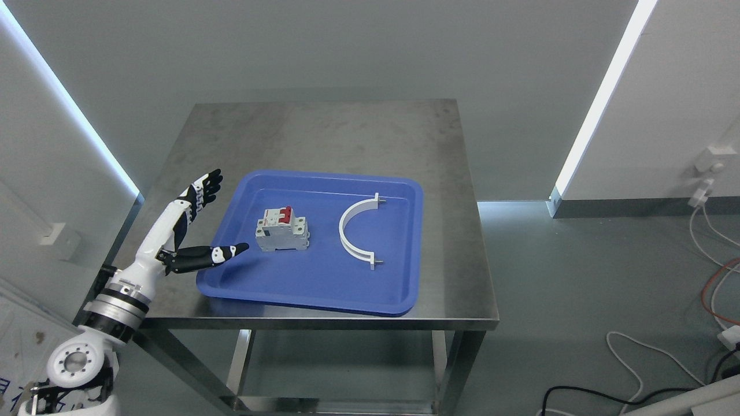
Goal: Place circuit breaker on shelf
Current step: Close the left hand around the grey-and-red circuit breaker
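Your left arm (110,306) comes in from the lower left corner and rises at a slant toward the upper right, its white round joint lowest, then the silver and black ringed wrist. Your left hand (193,225) is spread wide and grips nothing. The four fingers (205,188) point up and to the right, held close together. The thumb (217,254) sticks out sideways to the right, well apart from them. Your right arm does not show.

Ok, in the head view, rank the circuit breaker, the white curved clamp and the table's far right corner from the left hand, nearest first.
From the left hand:
1. Circuit breaker, just right of the thumb, left half of the blue tray.
2. White curved clamp, right half of the tray.
3. Table's far right corner, beyond the tray.
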Available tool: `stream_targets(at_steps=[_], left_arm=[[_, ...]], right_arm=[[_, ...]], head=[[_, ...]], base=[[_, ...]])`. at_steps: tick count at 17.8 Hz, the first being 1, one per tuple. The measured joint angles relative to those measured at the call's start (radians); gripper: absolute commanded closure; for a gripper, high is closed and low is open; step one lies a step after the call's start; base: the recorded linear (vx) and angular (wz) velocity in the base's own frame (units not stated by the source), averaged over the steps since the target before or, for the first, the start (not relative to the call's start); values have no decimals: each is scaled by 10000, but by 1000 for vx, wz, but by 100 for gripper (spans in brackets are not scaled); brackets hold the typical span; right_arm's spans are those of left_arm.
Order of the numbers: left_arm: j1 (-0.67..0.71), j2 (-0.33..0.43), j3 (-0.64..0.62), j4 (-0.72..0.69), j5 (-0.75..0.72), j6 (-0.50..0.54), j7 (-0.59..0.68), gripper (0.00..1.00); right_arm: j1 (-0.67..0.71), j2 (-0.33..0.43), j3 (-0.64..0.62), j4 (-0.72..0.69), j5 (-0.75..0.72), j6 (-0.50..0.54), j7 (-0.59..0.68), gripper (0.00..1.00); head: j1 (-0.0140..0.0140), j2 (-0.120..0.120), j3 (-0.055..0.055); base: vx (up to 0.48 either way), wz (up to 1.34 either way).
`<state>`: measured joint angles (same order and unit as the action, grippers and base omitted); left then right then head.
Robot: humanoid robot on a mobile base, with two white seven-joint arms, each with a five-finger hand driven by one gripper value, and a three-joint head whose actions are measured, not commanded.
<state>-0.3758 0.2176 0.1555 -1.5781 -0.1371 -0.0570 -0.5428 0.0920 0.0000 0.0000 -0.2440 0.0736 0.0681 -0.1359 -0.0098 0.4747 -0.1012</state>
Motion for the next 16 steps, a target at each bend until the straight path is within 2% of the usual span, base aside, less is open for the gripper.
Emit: stream_targets(at_steps=[2,8,10,11,13,14,16], left_arm=[[-49,105,-285,30,-301,-21,-57,8],[-443,104,-832,395,-1368,219,-193,41],[-556,74,-941,505,-1531,244,-296,58],[-606,56,-957,555,-1598,251,-410,71],[-678,16,-938,640,-1702,300,-779,87],[-712,-1,-905,685,-1740,182,-932,93],[-758,-58,-817,767,-1803,-152,-1193,98]], right_arm=[[1,0,0,0,0,0,0,0],[0,0,0,0,0,0,-7,0],[0,0,0,0,0,0,-27,0],[1,0,0,0,0,0,-36,0],[1,0,0,0,0,0,-56,0],[1,0,0,0,-1,0,-56,0],[0,0,0,0,-1,0,-37,0]], head=[[0,0,0],[0,0,0],[0,0,0],[0,0,0],[0,0,0],[0,0,0],[0,0,0]], base=[[3,-14],[13,-21],[6,0],[0,0],[0,0],[0,0],[0,0]])
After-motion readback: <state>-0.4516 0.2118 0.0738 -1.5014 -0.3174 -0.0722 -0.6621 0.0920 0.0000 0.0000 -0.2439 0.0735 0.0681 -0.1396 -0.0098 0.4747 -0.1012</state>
